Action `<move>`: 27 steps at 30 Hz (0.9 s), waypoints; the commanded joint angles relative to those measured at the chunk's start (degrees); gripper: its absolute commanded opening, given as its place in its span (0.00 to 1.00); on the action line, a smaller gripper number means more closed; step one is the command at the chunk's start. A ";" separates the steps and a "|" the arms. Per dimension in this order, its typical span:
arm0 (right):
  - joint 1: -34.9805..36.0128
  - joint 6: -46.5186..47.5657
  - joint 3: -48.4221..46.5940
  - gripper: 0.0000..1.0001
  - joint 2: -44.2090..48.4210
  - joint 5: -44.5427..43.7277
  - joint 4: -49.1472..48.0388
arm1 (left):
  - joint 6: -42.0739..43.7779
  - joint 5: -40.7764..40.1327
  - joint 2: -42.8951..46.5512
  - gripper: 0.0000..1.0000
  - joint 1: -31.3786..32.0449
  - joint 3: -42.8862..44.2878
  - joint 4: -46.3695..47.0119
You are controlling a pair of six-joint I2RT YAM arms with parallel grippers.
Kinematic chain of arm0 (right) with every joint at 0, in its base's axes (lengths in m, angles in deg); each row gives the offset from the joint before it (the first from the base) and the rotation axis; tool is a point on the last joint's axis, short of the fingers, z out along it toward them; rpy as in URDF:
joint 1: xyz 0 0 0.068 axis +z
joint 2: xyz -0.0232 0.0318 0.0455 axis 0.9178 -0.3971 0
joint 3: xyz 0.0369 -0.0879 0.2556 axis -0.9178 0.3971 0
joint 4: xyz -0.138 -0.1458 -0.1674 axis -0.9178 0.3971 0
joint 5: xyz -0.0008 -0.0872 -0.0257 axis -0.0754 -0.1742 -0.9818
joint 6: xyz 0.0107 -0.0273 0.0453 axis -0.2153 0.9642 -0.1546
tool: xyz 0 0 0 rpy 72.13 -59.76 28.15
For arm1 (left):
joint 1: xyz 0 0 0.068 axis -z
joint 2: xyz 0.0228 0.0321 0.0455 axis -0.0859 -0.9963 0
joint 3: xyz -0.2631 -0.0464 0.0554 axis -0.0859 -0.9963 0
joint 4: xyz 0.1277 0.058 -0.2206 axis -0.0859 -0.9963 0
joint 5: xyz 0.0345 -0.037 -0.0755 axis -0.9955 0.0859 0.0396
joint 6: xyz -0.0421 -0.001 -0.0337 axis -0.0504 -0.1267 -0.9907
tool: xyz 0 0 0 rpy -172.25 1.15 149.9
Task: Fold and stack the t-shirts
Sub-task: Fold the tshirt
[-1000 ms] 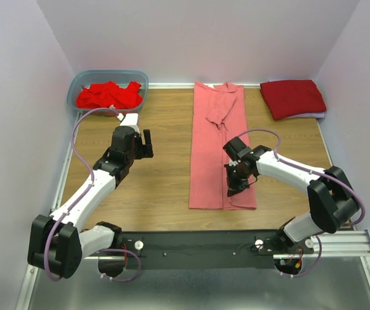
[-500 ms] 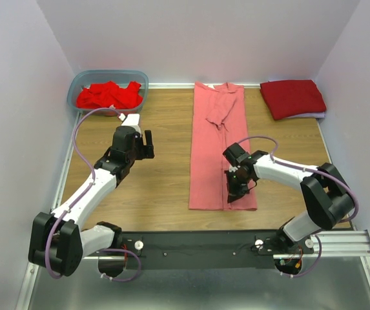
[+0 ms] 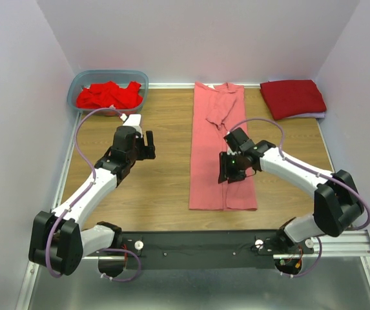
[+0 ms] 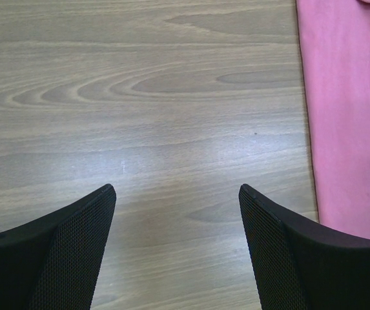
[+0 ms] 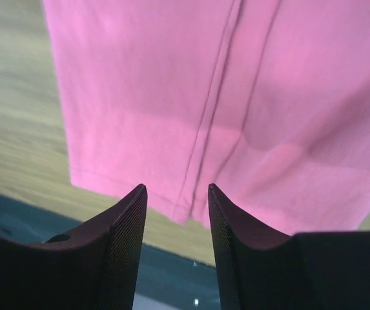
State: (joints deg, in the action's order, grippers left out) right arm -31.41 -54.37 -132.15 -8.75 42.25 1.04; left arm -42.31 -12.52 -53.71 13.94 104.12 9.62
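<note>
The right gripper [image 5: 175, 192] has its jaws set a narrow gap apart with nothing between them. It hangs just above the long salmon-pink cotton t-shirt [image 5: 172, 84], over the lower half near the middle fold line. The left gripper [image 4: 176, 190] has its jaws spread wide and empty over the bare wooden table [image 4: 139, 97]. The pink shirt's left edge is just off to its right.

The pink shirt lies as a tall strip down the middle of the table, both sides turned in and a sleeve lying on top at the far end. By my reading the lengthwise folds are done and the crosswise folds are left. One dark crimson shirt [image 3: 292, 97] sits folded square in the far right corner, likely the start of the stack. A crumpled heap of bright red shirts [image 3: 107, 97] waits in the translucent blue-grey plastic tub [image 3: 107, 73] at far left, not yet touched.

The strip's near hem lies close to the table's front edge and the black rail [image 3: 197, 248] beyond it, so there is little slack there. Broad open wood lies to the strip's left. The band on its right is narrower.
</note>
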 commanded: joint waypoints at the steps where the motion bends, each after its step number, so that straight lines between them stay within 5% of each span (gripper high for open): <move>1: -2.41 2.74 -4.08 0.49 -1.15 -7.98 -0.26 | 0.65 1.94 0.34 0.84 0.29 1.09 -0.29; 6: -6.01 6.86 -8.56 0.39 -6.42 -9.67 -3.59 | -1.89 3.78 1.48 0.82 1.95 0.30 -0.21; 12: -11.99 8.81 -13.66 0.38 -9.77 -7.73 -11.49 | -8.22 8.35 1.23 0.80 8.63 -1.46 0.06; 27: -20.35 7.14 -28.86 0.39 -33.14 3.60 -31.28 | -12.63 17.75 -21.70 0.71 24.54 10.04 3.31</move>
State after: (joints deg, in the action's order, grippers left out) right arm -51.08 -47.20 -156.94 -36.46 42.25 -24.77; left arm -54.07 -0.82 -70.78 37.33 110.83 11.93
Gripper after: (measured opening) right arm 0.386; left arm 0.723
